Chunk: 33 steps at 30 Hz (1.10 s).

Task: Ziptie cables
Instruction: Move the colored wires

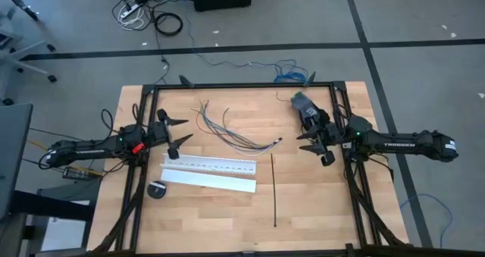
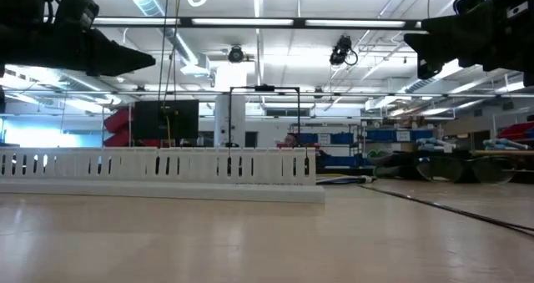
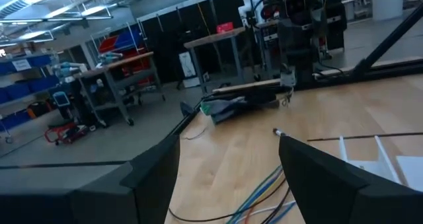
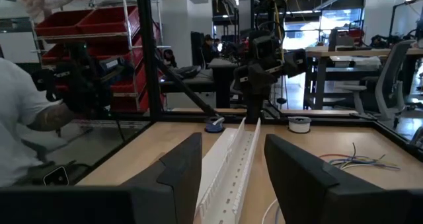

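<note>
The cables, thin grey, blue and orange wires, lie loose on the wooden table at its far middle. They also show in the left wrist view and the right wrist view. The ziptie, a thin straight black strip, lies flat to the right of the white channel. My left gripper is open and empty, held above the table left of the cables. My right gripper is open and empty, held above the table right of the cables' ends. In the low view both hang high, the left one and the right one.
A long white slotted channel lies near the table's middle, and it also shows in the low view. A small black round thing sits by its left end. A grey bundle lies at the far right. A person stands beyond the table.
</note>
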Each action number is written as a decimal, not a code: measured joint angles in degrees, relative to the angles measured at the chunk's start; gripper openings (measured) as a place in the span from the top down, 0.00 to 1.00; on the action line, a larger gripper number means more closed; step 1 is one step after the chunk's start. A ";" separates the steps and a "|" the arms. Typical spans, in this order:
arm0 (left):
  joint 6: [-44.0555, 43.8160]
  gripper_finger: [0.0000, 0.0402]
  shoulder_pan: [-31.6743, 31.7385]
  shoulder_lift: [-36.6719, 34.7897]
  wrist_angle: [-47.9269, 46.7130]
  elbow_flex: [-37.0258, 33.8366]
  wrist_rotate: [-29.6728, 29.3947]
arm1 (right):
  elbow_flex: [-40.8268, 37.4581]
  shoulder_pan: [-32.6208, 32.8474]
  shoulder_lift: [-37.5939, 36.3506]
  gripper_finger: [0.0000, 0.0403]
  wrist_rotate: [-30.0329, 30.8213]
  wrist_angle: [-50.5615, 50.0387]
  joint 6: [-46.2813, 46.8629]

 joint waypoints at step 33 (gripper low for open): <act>-8.62 0.37 0.09 0.03 25.70 0.00 -15.38 | -0.02 0.00 0.00 0.59 12.50 27.86 2.69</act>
